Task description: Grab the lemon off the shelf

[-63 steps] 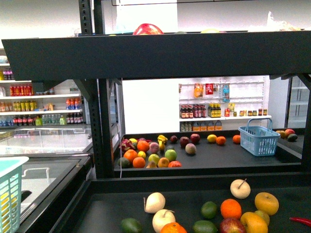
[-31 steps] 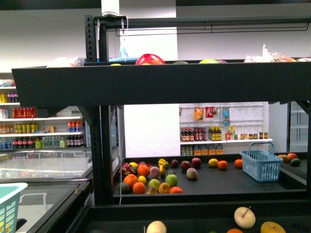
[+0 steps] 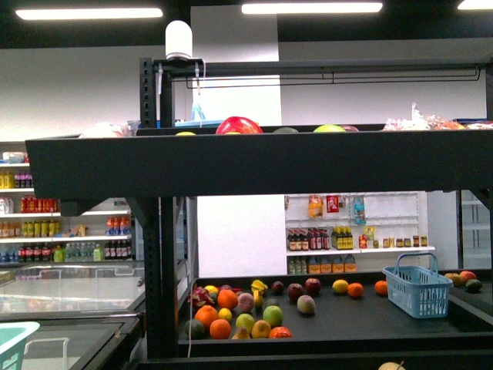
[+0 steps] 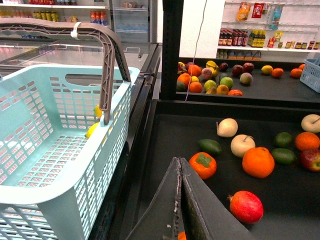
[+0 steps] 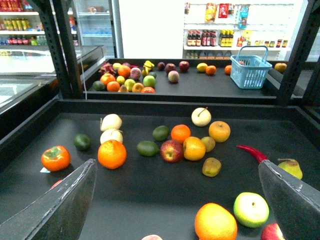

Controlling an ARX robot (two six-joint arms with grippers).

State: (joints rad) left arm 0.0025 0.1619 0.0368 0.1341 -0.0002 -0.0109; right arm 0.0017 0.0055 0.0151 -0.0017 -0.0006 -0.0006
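The shelf is a black tiered stand; its upper tray's tall front lip spans the front view. A small bright-yellow rounded fruit, likely the lemon, lies on the far lower tray beside an orange; it also shows in the right wrist view and the left wrist view. My left gripper is shut and empty above the near tray's left part. My right gripper is wide open and empty above the near tray. Neither gripper shows in the front view.
A pale-teal basket with something yellow inside stands left of the near tray. The near tray holds oranges, apples, avocados and a red chilli. A blue basket sits on the far tray. Red and green fruit peek over the upper tray.
The front view has swung upward: the near tray's fruit has dropped out of the bottom of the picture, and the upper tray's top, posts and ceiling lights have come into view.
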